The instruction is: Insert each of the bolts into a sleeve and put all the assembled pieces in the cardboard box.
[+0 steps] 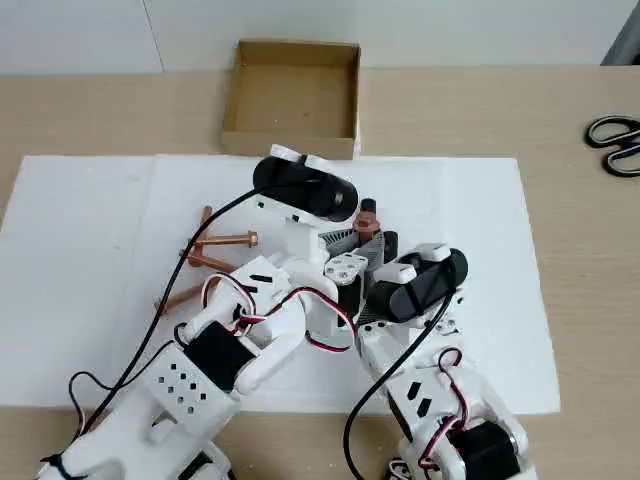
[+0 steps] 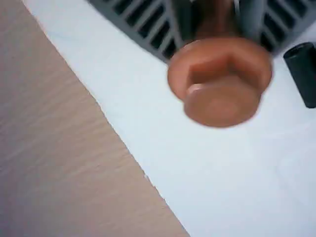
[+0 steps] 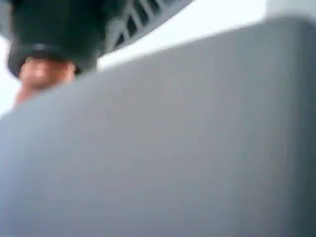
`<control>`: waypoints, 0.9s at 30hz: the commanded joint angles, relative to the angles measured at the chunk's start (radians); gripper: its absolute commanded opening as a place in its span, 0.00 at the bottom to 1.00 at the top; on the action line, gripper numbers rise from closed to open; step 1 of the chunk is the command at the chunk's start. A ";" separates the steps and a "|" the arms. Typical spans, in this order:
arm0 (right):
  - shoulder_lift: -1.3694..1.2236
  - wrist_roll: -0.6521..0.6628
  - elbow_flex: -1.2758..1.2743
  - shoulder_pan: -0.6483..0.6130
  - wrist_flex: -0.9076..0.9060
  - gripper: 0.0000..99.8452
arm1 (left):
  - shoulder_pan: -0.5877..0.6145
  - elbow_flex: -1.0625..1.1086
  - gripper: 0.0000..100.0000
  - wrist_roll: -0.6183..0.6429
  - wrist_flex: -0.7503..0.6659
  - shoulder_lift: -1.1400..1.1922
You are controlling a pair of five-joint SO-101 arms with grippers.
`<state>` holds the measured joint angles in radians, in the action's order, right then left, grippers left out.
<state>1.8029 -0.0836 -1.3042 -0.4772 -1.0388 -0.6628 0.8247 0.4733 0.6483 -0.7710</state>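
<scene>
My left gripper (image 1: 352,236) is shut on a copper bolt (image 2: 219,81) at the middle of the white mat (image 1: 470,250). The bolt's hexagonal head faces the left wrist camera and its shaft runs back between the ribbed grey fingers (image 2: 143,19). A black sleeve (image 2: 302,71) sits just beside that bolt. In the right wrist view the black sleeve (image 3: 54,34) hangs close with a copper piece (image 3: 42,74) right under it. My right gripper (image 1: 376,258) is pressed up against the left one. Several loose bolts (image 1: 215,241) lie on the mat to the left. The cardboard box (image 1: 240,95) stands at the back.
Scissors (image 1: 615,140) lie on the wooden table at the far right. Black cables (image 1: 190,250) from the left arm run over the loose bolts. The mat's far right part is open.
</scene>
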 commanded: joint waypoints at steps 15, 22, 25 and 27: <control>0.012 -0.005 0.020 0.007 0.024 0.00 | -0.025 -0.027 0.01 -0.012 0.084 0.018; 0.012 -0.005 0.020 0.007 0.024 0.00 | -0.023 -0.027 0.01 -0.011 0.089 0.018; 0.012 -0.005 0.020 0.007 0.024 0.00 | -0.023 -0.027 0.02 -0.012 0.104 0.017; 0.012 -0.005 0.020 0.007 0.024 0.00 | -0.028 -0.027 0.07 -0.012 0.146 0.014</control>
<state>1.8029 -0.0836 -1.3042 -0.4757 -1.0403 -0.6874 0.8078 0.4733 0.7449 -0.7603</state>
